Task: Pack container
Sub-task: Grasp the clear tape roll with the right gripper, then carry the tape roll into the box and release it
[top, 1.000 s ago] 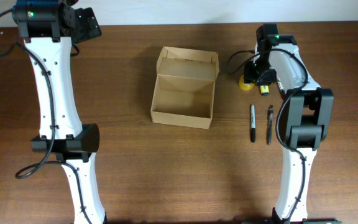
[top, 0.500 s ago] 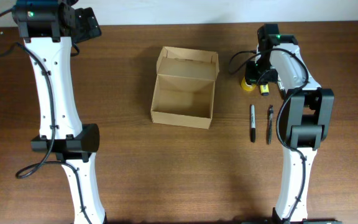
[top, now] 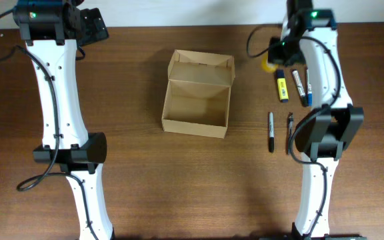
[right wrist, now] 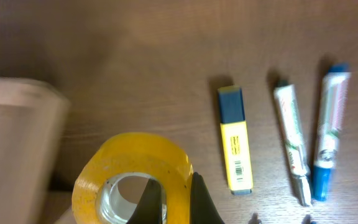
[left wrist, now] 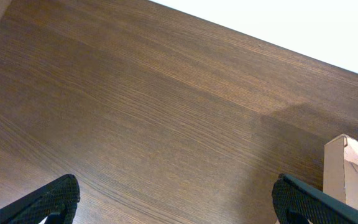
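Observation:
The container (top: 195,125), an open tan cardboard box with its flap lid (top: 201,66) standing at the far side, sits mid-table with nothing visible inside. My right gripper (top: 277,56) is shut on a yellow tape roll (top: 268,64), held above the table to the box's right. In the right wrist view one finger passes through the tape roll's (right wrist: 129,177) hole and the other presses its outer side, with the gripper (right wrist: 178,202) pinching the wall. My left gripper (top: 92,27) hovers open at the far left; its fingertips (left wrist: 55,199) frame bare wood, and the container's corner (left wrist: 350,174) shows at the right.
A yellow highlighter (top: 283,89) (right wrist: 235,146), a white marker (top: 298,85) (right wrist: 293,143) and a blue-capped marker (top: 307,90) (right wrist: 328,134) lie right of the box. Two black pens (top: 271,131) (top: 289,132) lie nearer the front. The blurred container wall (right wrist: 17,143) is at left.
My right gripper closed on the yellow tape roll and lifted it up and toward the far edge, uncovering the highlighter and markers. The left arm has not moved.

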